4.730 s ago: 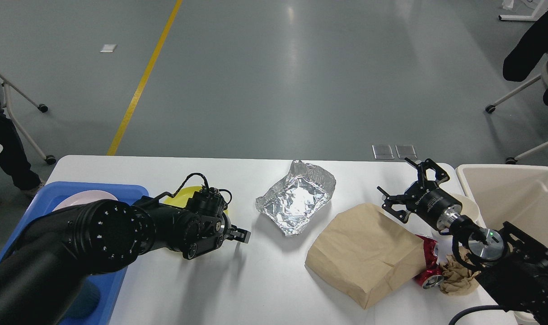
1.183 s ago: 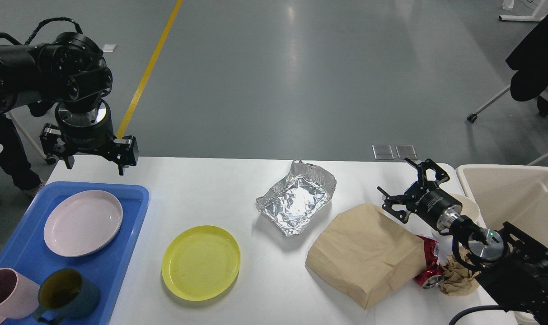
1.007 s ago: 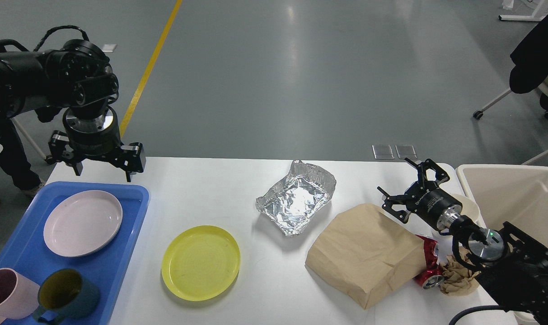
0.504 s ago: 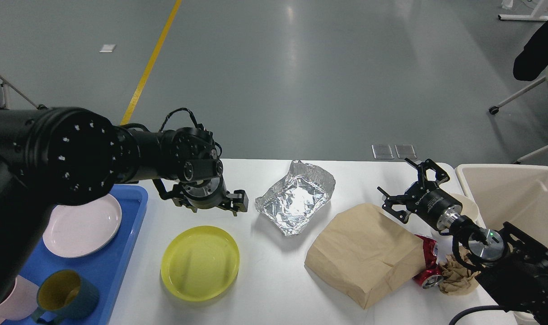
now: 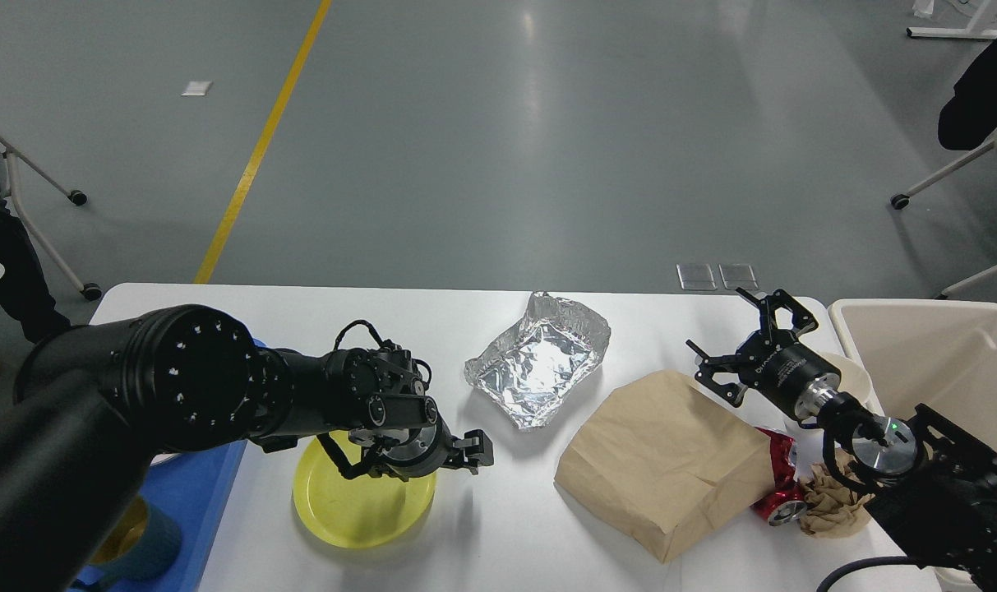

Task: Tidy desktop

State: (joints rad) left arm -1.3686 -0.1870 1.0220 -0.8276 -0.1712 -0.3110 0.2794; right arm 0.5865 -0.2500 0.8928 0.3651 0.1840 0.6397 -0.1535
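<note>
The white desktop carries a yellow plate, a crumpled foil sheet, a brown paper bag, a crushed red can and a wad of brown paper. My left gripper hangs low over the yellow plate's far right part. Its jaws are spread and empty, with one finger past the plate's rim. My right gripper is open and empty just above the paper bag's far right corner.
A blue tray at the left edge holds a teal cup; my left arm hides most of it. A beige bin stands past the right end, with a white bowl beside it. Chairs stand on the floor.
My left arm has moved a short way across above the yellow plate and slightly up. The right arm and the litter have not moved.
</note>
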